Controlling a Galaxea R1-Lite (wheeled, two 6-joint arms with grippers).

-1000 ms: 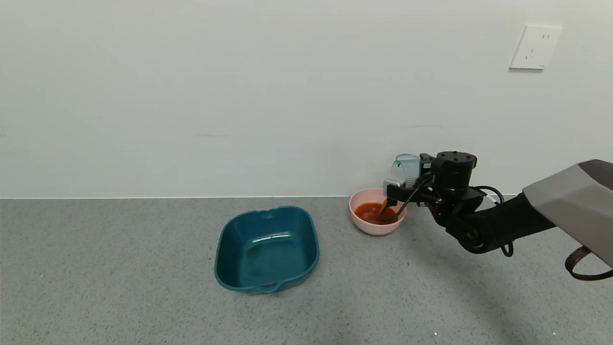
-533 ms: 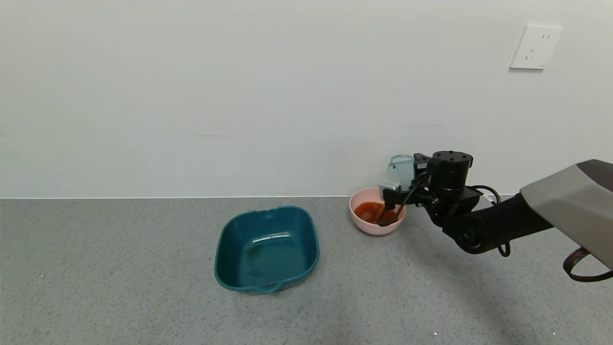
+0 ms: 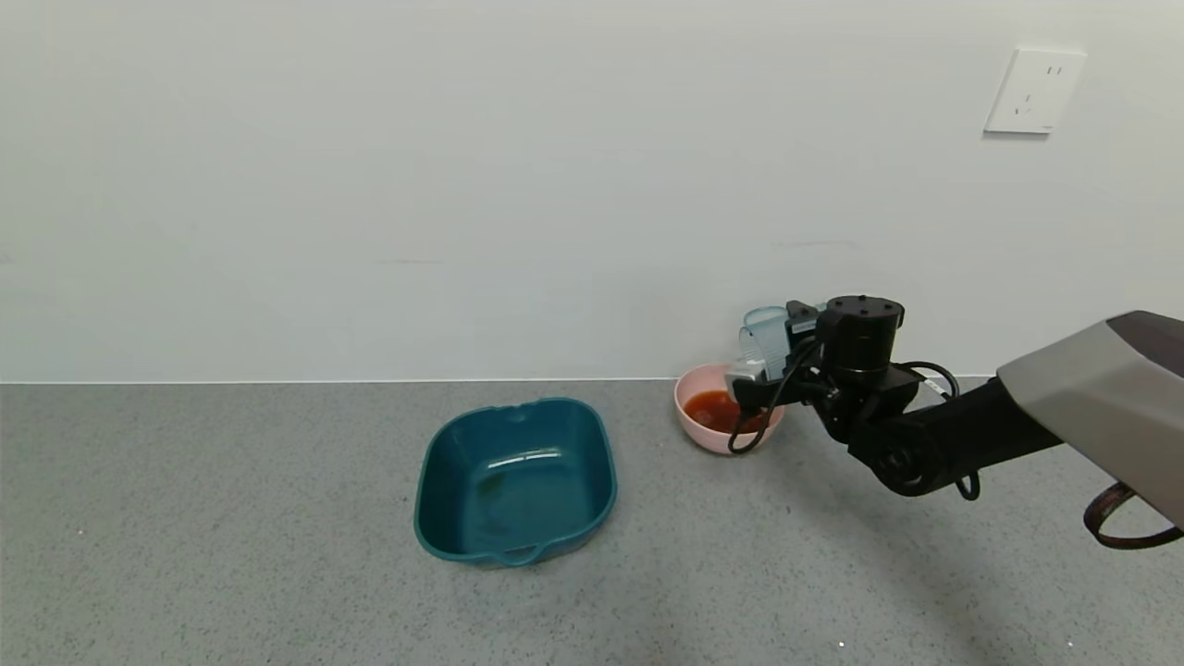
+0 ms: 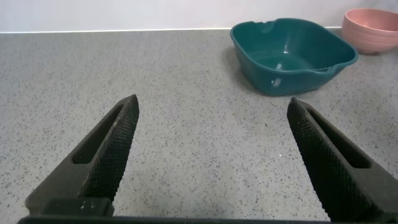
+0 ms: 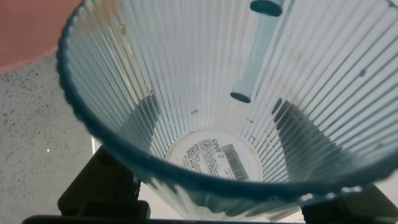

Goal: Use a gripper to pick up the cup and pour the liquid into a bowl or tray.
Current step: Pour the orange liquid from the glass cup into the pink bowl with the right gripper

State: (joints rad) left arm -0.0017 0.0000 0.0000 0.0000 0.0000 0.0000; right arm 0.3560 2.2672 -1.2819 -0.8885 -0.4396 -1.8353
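My right gripper [image 3: 773,357] is shut on the cup [image 3: 762,335], a ribbed translucent blue-grey tumbler, and holds it tilted over the right rim of the pink bowl [image 3: 685,391]. Orange-red liquid [image 3: 709,410] lies in the bowl. In the right wrist view the cup [image 5: 211,81] looks empty, with a label on its base and my fingers [image 5: 144,118] dark behind its wall; a bit of the pink bowl [image 5: 31,31] shows beside it. My left gripper [image 4: 212,101] is open and empty low over the counter, out of the head view.
A dark teal tray [image 3: 427,490] with handles stands empty left of the bowl; it also shows in the left wrist view [image 4: 247,46], with the pink bowl [image 4: 373,28] behind. A black cable loop [image 3: 740,442] hangs from the right wrist over the bowl. The wall is close behind.
My right gripper has moved slightly left with the cup, coming a little further over the bowl. The bowl and tray have not moved.
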